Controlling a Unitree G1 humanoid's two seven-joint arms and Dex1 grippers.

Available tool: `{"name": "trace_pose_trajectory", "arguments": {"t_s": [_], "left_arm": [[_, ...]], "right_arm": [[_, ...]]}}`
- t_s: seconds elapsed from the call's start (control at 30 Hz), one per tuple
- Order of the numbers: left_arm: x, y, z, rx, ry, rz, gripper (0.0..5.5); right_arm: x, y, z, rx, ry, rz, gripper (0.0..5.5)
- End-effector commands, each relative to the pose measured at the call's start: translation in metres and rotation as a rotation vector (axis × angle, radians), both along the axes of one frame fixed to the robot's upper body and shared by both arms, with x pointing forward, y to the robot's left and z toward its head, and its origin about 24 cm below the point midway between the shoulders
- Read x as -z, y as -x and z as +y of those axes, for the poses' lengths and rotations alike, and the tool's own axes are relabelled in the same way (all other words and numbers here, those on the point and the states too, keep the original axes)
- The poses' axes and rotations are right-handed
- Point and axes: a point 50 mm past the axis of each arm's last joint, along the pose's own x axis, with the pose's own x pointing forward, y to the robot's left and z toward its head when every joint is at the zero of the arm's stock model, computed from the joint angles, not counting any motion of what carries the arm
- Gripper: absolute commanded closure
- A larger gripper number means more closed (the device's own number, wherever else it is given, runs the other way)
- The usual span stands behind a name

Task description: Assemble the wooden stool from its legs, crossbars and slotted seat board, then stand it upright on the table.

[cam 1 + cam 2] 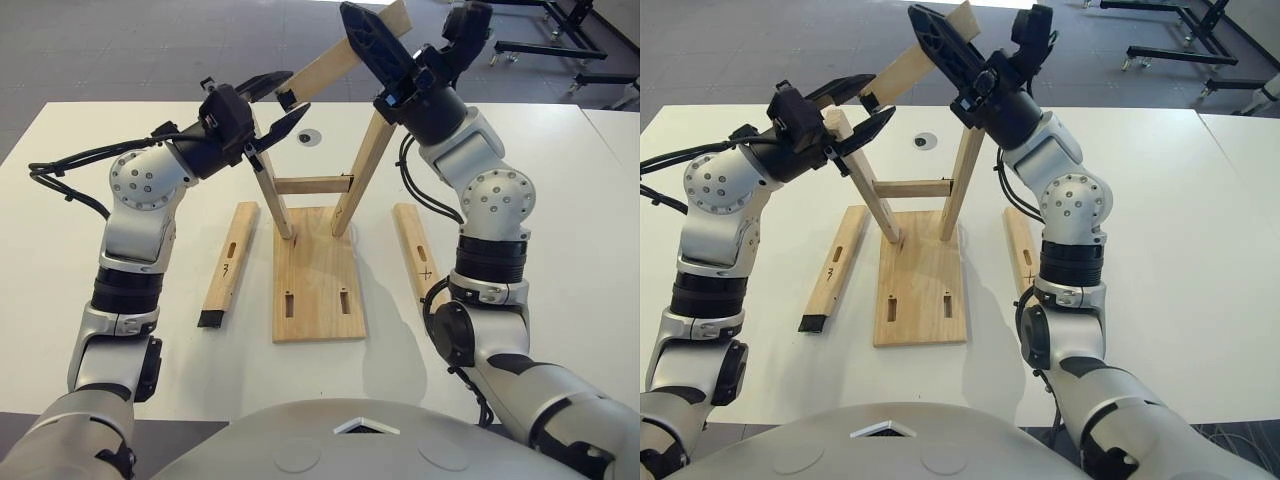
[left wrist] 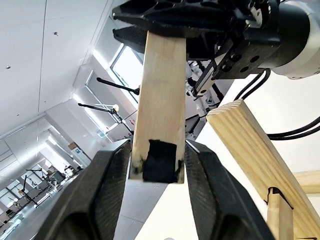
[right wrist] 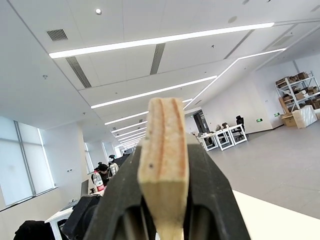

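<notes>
Seat board (image 1: 318, 275) flat, H-frame (image 1: 312, 184) standing on it; side legs (image 1: 228, 262) alongside; raised crossbar (image 1: 335, 62) above.

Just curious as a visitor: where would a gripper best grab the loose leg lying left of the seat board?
Probably mid-length, from above: the leg lies flat on the table, so only its long sides are free, and it looks narrow enough to pinch across. The seat board lies apart, leaving finger room.
</notes>
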Motion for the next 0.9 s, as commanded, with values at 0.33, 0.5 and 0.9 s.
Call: {"name": "trace_pose_trajectory", "arguments": {"t_s": [0.33,0.5,0.9], "left_arm": [[0.005,0.027,0.041,-0.275,0.192,0.025,2.73],[0.004,0.054,0.059,-0.401,0.210,0.000,2.73],[0.002,0.076,0.078,-0.538,0.252,-0.007,2.73]], "right_arm": [[0.000,-0.004,-0.140,0.749,0.344,-0.018,5.11],[0.077,0.029,-0.115,0.787,0.634,0.177,5.11],[0.106,0.097,-0.100,0.926,0.728,0.339,5.11]]}}
